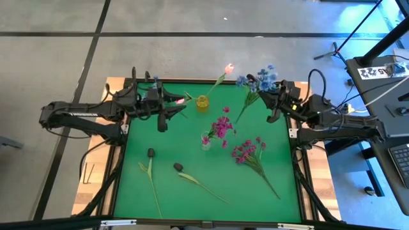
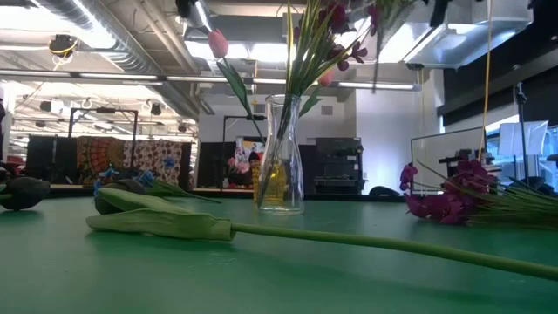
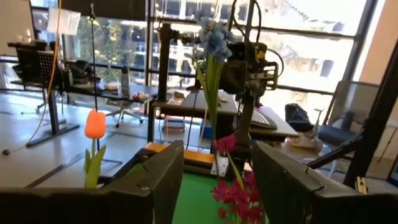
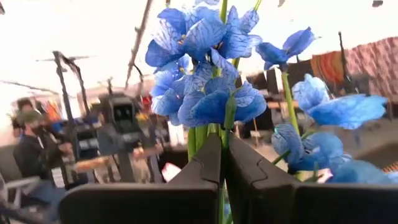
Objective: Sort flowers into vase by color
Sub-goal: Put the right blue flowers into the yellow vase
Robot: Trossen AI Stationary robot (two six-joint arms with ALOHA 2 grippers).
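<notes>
**A:** What's your right end effector (image 4: pixel 222 163) got?

**B:** It's clenched on the blue flowers (image 1: pixel 263 79) at the worktop's (image 1: pixel 192 198) far right corner. The left end effector (image 3: pixel 214 180) is released near the yellow vase (image 1: pixel 202 103).

**A:** And loose ones?

**B:** Two dark buds (image 1: pixel 151 153), one magenta bunch (image 1: pixel 245 151), and another in the clear vase (image 1: pixel 206 142).

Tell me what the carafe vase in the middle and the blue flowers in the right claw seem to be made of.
The carafe vase looks like clear glass or clear plastic: the stems show through its glossy wall. The blue flowers, clamped in the right claw, seem to be fabric on plastic stems: the petals look thin, matte and veined, though this is uncertain.
</notes>
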